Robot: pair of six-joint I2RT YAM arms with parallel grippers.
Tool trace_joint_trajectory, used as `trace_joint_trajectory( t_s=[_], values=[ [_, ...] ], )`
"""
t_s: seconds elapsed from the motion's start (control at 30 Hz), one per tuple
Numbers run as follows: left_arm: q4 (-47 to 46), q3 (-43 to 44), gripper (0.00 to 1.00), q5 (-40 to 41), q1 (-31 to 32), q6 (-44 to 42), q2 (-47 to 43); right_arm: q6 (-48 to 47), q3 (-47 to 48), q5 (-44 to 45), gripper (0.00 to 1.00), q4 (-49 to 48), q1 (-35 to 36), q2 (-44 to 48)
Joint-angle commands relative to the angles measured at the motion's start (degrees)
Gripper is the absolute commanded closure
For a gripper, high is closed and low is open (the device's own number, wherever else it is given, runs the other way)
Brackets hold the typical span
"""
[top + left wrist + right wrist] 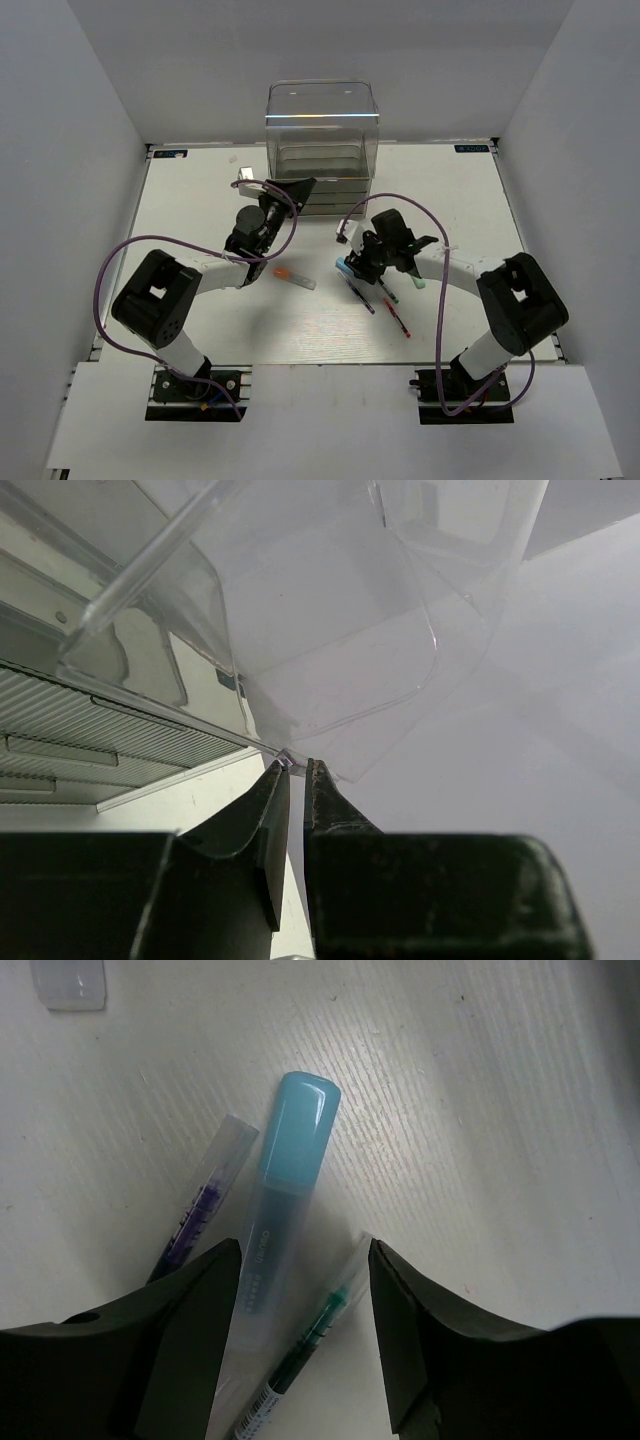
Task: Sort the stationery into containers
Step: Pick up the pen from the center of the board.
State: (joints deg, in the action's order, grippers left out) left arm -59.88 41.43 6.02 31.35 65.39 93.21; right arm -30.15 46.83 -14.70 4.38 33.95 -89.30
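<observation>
The clear organiser (322,140) stands at the back centre, with stacked drawers low down. My left gripper (298,190) is at its lower left front. In the left wrist view the jaws (297,767) are nearly closed, pinching a corner of a clear plastic drawer (330,650). My right gripper (362,262) is open and low over a cluster of pens. In the right wrist view its fingers (305,1250) straddle a light-blue marker (287,1185) and a green pen (312,1338). A purple pen (200,1205) lies just left of them.
An orange-capped marker (293,277) lies alone between the arms. A red pen (398,320) and a mint marker (414,281) lie by the right arm. The orange-capped marker's clear end (68,982) lies farther off. Grey walls close in the table.
</observation>
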Motion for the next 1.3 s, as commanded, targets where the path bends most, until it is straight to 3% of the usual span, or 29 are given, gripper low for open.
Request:
trace_joint_trajectory(
  t_s=[0.0,0.4,0.7,0.97,1.27],
  values=[
    [-2.3,2.8,1.00,-0.4,0.1,-1.5,-3.5,1.2,2.5,1.6,0.40,-1.0,1.3,-1.1],
    [-2.3,2.8,1.00,-0.4,0.1,-1.5,-3.5,1.4,1.3,5.3,0.38,0.2,2.7,-3.6],
    [-2.3,2.3,1.00,-0.4,0.1,-1.5,-3.5,2.1,-0.9,6.4,0.64,2.2,2.7,-3.6],
    [-2.3,1.7,1.00,-0.4,0.1,-1.5,-4.0,0.3,0.0,4.4,0.96,3.5,2.4,0.1],
    [-2.3,1.2,1.00,0.1,0.1,-1.5,-4.5,-8.4,1.0,8.8,1.00,-8.1,2.3,9.3]
  ],
)
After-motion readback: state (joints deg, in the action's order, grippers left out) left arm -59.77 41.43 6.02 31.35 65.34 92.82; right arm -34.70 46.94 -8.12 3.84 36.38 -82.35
